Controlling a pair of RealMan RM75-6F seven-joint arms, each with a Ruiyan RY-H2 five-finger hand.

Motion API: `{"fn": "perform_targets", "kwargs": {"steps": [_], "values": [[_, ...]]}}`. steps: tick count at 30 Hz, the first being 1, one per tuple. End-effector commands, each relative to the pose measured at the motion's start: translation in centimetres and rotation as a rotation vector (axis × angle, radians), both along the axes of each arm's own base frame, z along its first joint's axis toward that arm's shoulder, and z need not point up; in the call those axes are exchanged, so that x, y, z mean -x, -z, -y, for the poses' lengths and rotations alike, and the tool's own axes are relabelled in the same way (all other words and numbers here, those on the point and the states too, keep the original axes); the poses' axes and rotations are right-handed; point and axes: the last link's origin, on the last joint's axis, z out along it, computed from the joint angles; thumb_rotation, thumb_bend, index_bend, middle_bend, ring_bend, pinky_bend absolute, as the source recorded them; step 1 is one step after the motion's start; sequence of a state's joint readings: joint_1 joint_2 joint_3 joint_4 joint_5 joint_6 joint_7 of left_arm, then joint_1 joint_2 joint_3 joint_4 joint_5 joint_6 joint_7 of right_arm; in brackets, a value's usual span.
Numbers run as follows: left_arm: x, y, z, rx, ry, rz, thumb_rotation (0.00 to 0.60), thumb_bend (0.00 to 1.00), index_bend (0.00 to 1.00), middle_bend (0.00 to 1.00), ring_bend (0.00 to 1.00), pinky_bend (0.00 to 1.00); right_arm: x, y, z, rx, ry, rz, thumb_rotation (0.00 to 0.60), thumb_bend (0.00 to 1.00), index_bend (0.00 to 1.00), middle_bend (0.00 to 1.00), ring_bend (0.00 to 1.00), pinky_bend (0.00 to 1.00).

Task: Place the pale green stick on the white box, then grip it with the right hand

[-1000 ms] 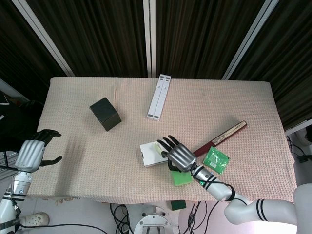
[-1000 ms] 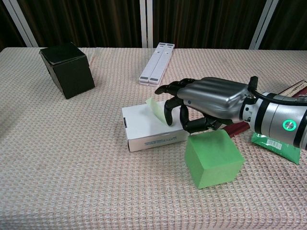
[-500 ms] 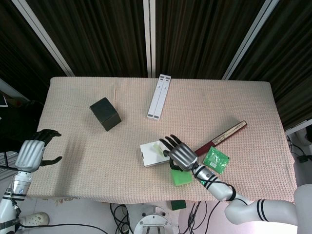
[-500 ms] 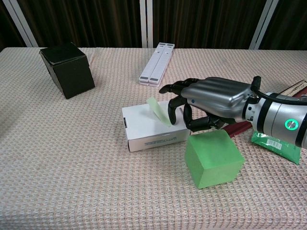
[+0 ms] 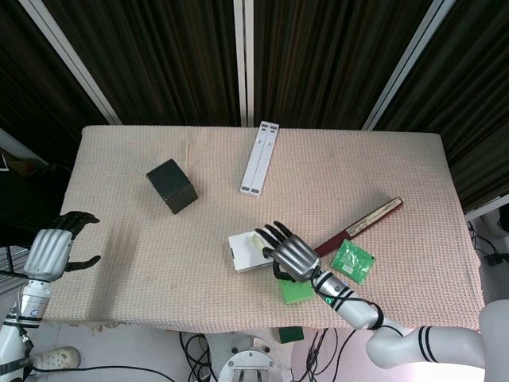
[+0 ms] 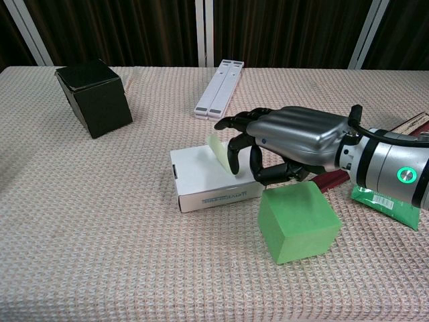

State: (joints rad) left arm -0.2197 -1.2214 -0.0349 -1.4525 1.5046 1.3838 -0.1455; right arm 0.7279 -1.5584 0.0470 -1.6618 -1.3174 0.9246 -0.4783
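The thin, flat pale green stick point(image 6: 218, 148) lies on top of the white cardboard box point(image 6: 201, 176), now half tucked under the dark fingers point(image 6: 236, 149) of the silver right hand point(image 6: 289, 142), which have curled further over it than a moment ago; placing looks done and the grip seems to be closing (whether they truly clamp it I cannot tell). Just below the fingers sits a matte bright green foam cube point(image 6: 297, 222), all on a coarse woven beige tablecloth point(image 6: 100, 221), while the left hand point(image 5: 54, 251) hovers far off with fingers spread, holding nothing.

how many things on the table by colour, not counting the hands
Green: 3 (pale green stick, green cube, green packet)
White: 2 (white box, white folded stand)
Black: 1 (black box)
Dark red: 1 (closed fan)
Total: 7
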Motion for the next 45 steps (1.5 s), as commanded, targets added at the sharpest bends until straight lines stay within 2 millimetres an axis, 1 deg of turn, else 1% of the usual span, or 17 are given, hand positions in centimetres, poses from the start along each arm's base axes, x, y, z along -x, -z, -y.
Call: {"fn": "perform_targets", "kwargs": {"steps": [1,8,18,30,36,40,45], "values": [[-0.05,0.02,-0.04,0.003,0.001,-0.003,0.600,0.02,0.30,0.25,0.18,0.24,0.29,0.23,0.12,0.004,0.011,-0.018,0.259,1.00,0.42,0.00,0.00,0.00],[0.30,0.28,0.08,0.024,-0.021,-0.009,0.600,0.03,0.30,0.25,0.17,0.24,0.58,0.54,0.11,-0.001,0.021,-0.030,0.258,1.00,0.42,0.00,0.00,0.00],[0.10,0.07,0.03,0.013,-0.011,-0.007,0.600,0.02,0.30,0.25,0.17,0.24,-0.20,-0.03,-0.17,0.000,-0.001,0.009,0.257,1.00,0.42,0.00,0.00,0.00],[0.29,0.03,0.08,0.016,-0.018,-0.006,0.600,0.02,0.30,0.25,0.17,0.24,0.19,0.61,-0.20,-0.012,0.010,-0.019,0.258,1.00,0.42,0.00,0.00,0.00],[0.36,-0.13,0.12,0.010,-0.019,-0.005,0.600,0.02,0.30,0.25,0.17,0.24,-0.20,-0.05,0.05,0.013,0.007,0.012,0.257,1.00,0.42,0.00,0.00,0.00],[0.39,-0.14,0.10,0.010,-0.019,-0.003,0.600,0.02,0.30,0.25,0.17,0.24,-0.10,-0.33,0.35,0.023,0.013,0.015,0.257,1.00,0.42,0.00,0.00,0.00],[0.39,-0.15,0.05,0.010,-0.018,-0.004,0.600,0.02,0.30,0.25,0.17,0.24,0.31,0.25,0.30,0.005,0.021,-0.011,0.258,1.00,0.42,0.00,0.00,0.00]]}}
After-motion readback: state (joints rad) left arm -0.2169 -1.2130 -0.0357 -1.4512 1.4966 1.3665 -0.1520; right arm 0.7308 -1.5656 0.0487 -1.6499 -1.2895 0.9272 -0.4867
